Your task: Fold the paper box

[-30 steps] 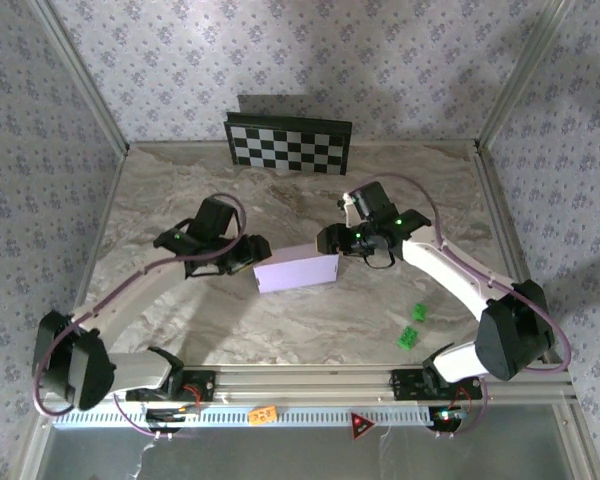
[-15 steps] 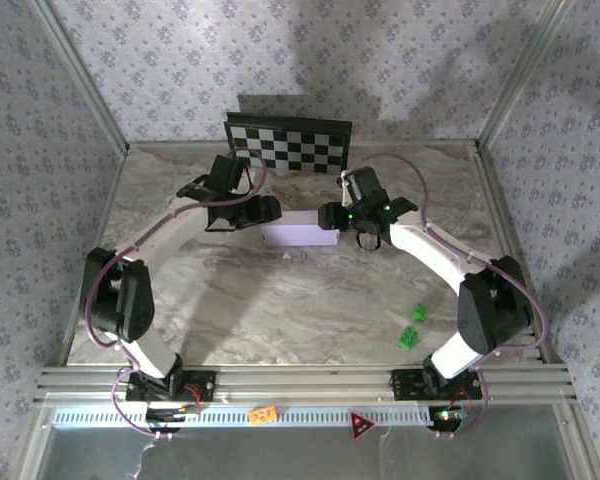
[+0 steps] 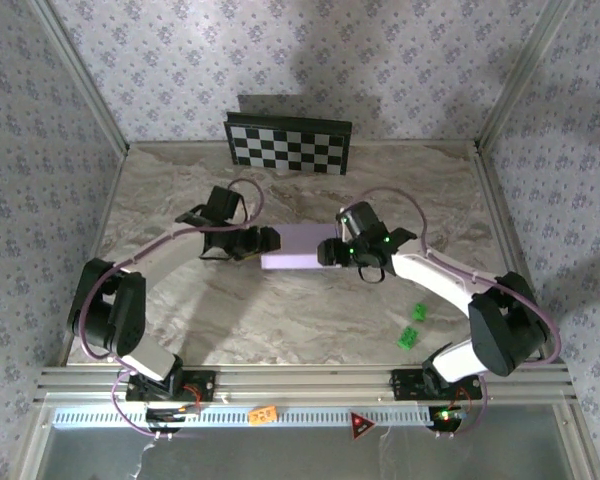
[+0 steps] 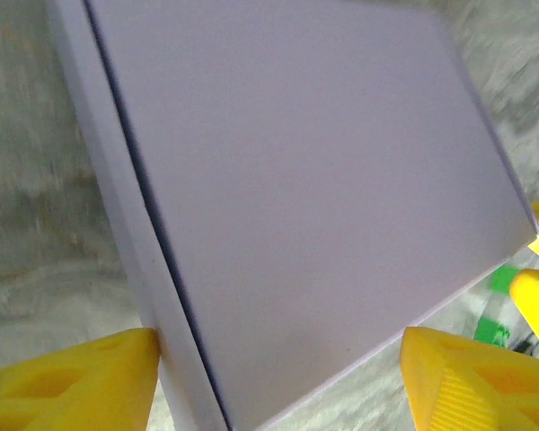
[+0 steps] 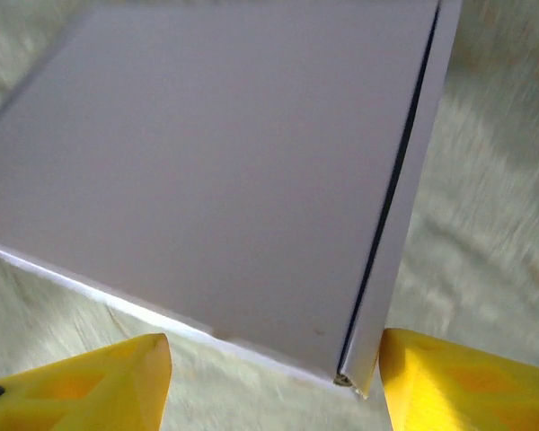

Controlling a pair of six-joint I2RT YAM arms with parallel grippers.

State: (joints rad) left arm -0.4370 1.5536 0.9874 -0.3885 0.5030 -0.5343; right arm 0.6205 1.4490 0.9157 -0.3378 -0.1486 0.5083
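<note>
The paper box (image 3: 298, 247) sits mid-tabletop, a flat lavender slab lying lengthwise between the two arms. It is well in front of the checkerboard panel (image 3: 288, 143) and well apart from the small green pieces (image 3: 412, 330) near the right arm's base. The left gripper (image 3: 267, 241) meets its left end and the right gripper (image 3: 329, 251) its right end. From above I cannot tell whether the box rests on the tabletop (image 3: 280, 320) or hangs just clear of it.

In the left wrist view the jaws stand wide, with a corner of the box reaching in between the yellow fingers (image 4: 81, 377). One finger lies against the narrow side wall, while the other sits just beside the lower edge. The right wrist view mirrors this, with one of its yellow fingers (image 5: 467, 382) against the side wall at the corner. In both cases I cannot tell whether the jaws are pinching the box or merely flanking it.

The box looks fully formed, with a broad smooth face, squared walls and a dark seam (image 4: 148, 242) running along each short end. The folding itself seems finished or nearly so, and the step in hand is probably settling the closed box.

The next move calls for getting the box flat on the tabletop, then spreading both pairs of jaws evenly. Each arm should draw straight back from its end, so that no finger catches a seam and pries the tucked wall open.
</note>
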